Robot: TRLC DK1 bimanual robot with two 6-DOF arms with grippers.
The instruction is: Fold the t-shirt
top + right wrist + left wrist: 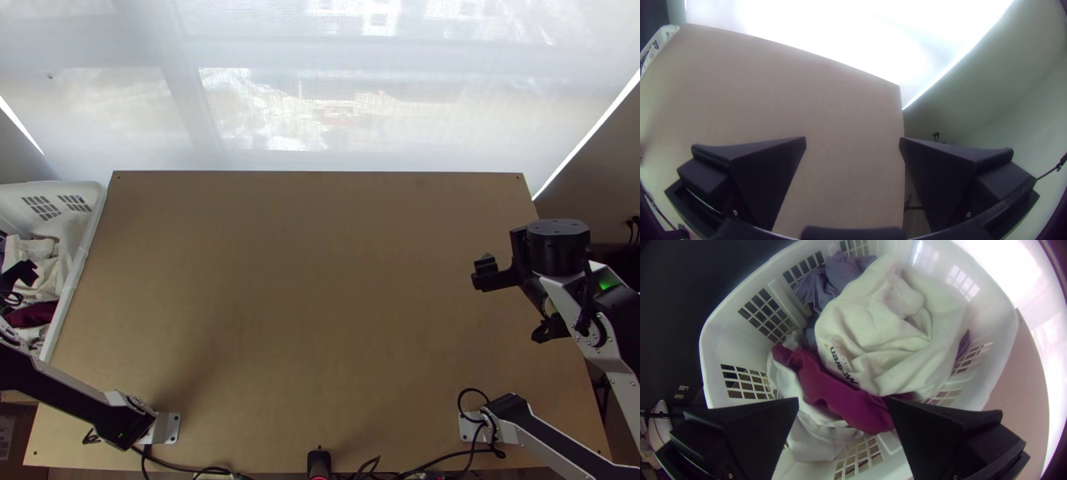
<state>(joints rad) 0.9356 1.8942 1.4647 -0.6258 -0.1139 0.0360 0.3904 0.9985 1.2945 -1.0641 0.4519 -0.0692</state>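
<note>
While our top view catches garments beside and under our black left gripper (pixel 19 274) at the white plastic laundry basket (pixel 78 260), our left wrist view adds detail: white printed fabric (pixel 862 315), maroon cloth (pixel 840 395) and purple-grey cloth (pixel 835 275) lie bunched inside the basket. Which is the t-shirt, we cannot tell. Those fingers stand apart, released. Well apart from the basket, our black right gripper (pixel 510 306) is spread and empty.
</note>
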